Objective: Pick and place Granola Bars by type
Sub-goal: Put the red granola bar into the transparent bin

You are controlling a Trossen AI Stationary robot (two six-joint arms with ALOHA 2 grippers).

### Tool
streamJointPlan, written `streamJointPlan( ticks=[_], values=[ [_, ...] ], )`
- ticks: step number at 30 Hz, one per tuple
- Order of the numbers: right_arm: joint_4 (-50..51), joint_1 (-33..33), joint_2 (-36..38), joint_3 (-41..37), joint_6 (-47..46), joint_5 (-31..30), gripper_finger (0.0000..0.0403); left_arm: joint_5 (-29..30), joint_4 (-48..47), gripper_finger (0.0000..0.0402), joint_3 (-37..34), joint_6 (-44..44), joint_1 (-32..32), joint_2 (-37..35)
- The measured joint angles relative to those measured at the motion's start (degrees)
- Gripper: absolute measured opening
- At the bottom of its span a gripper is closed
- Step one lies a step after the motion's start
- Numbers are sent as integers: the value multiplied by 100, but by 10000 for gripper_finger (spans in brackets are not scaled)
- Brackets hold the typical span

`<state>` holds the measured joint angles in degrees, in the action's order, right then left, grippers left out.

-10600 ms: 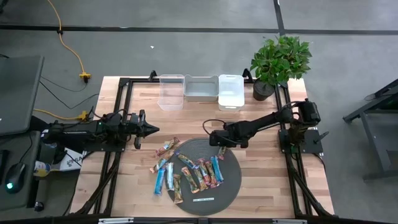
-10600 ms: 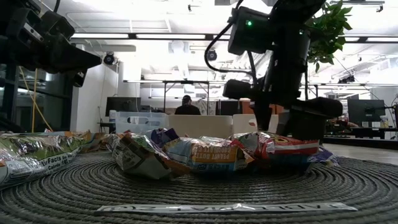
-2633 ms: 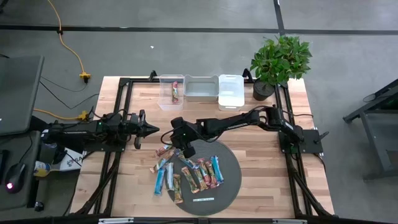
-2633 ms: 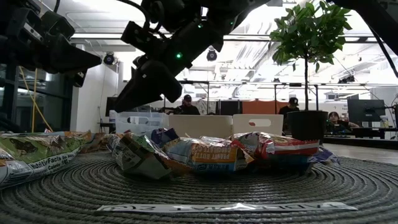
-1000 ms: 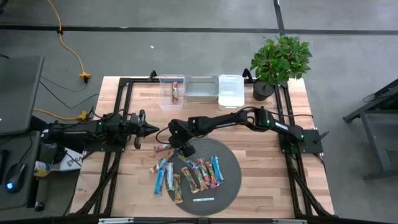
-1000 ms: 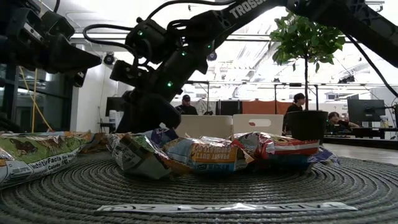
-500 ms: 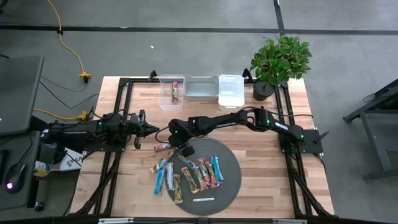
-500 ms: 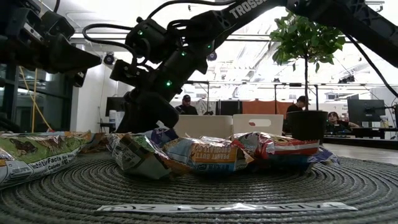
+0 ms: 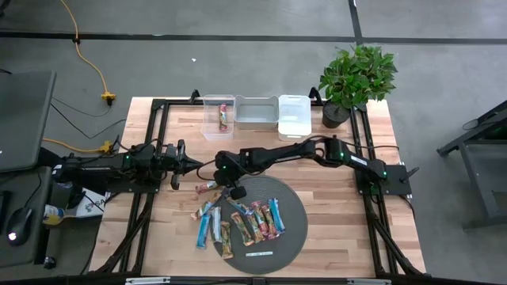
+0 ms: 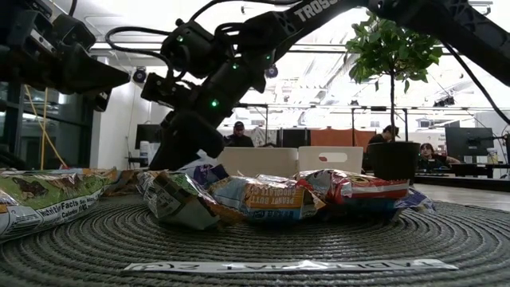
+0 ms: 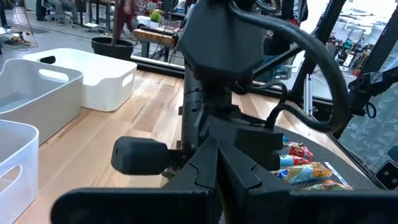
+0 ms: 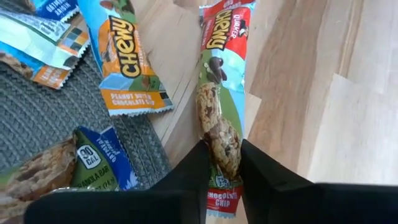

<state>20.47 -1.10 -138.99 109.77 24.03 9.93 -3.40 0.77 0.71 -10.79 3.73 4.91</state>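
Right gripper (image 12: 224, 163): our fingers pinch the red-topped bar (image 12: 221, 93) at its lower end | bar lies on bare wood just beside the round mat (image 12: 37, 118), other Granola Bars (image 9: 242, 220) heaped on it | we judge: lift straight, keep grip centred, clear the neighbouring Chewy bar (image 12: 124, 59) | left gripper (image 9: 194, 165) waits shut at table's left.

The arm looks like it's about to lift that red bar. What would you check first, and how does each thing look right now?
1. Right gripper astride the red-wrapped bar: ok, one finger each side.
2. Grip firm: cannot tell.
3. Neighbouring Chewy bar outside the fingers: ok.
4. Matching bar already in the clear bin: ok.
5. Left gripper away from the mat: ok, it is off to the side.
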Motion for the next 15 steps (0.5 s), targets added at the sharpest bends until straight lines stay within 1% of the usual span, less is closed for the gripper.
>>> streamJointPlan(
  ticks=[11, 15],
  values=[
    [106, 78, 192, 9, 0, 86, 35, 0, 0, 0, 0, -2, 0, 0],
    [249, 157, 350, 9, -2, 329, 36, 2, 0, 0, -2, -1, 0, 0]
  ],
)
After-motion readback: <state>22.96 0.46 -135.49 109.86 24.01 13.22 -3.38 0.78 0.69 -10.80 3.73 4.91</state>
